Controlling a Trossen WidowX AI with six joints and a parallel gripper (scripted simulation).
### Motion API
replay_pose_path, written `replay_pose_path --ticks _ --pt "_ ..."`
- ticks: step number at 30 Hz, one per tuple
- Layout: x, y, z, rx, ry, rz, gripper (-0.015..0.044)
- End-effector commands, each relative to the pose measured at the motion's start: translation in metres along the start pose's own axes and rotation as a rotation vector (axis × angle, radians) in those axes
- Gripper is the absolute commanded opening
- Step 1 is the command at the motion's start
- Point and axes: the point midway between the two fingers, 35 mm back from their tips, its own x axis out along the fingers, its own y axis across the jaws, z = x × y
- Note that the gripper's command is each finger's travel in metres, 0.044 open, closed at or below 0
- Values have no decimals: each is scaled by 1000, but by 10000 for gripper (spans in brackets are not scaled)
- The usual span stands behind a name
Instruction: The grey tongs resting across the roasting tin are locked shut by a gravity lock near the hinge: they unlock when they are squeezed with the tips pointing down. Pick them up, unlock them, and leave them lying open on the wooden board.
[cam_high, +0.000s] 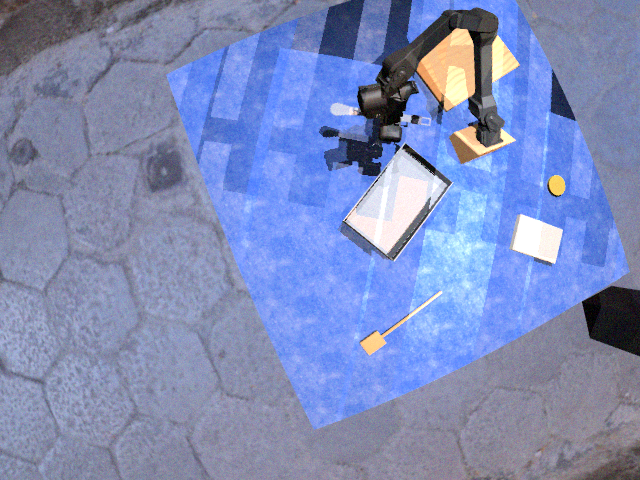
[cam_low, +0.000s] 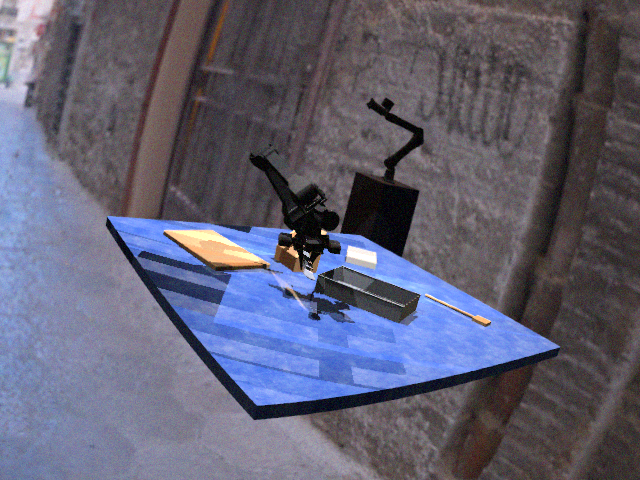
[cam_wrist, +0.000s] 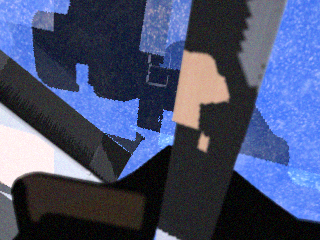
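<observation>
My gripper (cam_high: 391, 117) (cam_low: 307, 252) (cam_wrist: 188, 155) is shut on the grey tongs (cam_high: 343, 109) (cam_low: 309, 272) (cam_wrist: 207, 185) and holds them above the blue table. In the top view a rounded pale end sticks out left of the hand and a loop-shaped end sticks out right. The middle of the tongs is hidden by the hand. Whether they are locked cannot be told. The roasting tin (cam_high: 421, 219) (cam_low: 361, 298) (cam_wrist: 47, 107) stands beside and below the gripper, with nothing across it. The wooden board (cam_high: 439, 64) (cam_low: 206, 246) lies on the table beyond the arm's forearm.
The arm stands on a wooden block (cam_high: 467, 150) (cam_low: 286, 257) between board and tin. A white block (cam_high: 535, 237) (cam_low: 360, 257), a yellow disc (cam_high: 556, 184) and a wooden spatula (cam_high: 373, 342) (cam_low: 481, 320) lie farther off. A black pedestal (cam_low: 381, 211) with another arm stands beyond the table.
</observation>
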Motion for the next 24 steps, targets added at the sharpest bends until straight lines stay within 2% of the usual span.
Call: replay_pose_path --ticks 1,10,24 --pt "-1 -22 -1 -39 -11 -18 -150" --pt "-3 -74 -10 -125 -20 -70 -150" --pt "3 -88 -14 -158 3 -45 -150"
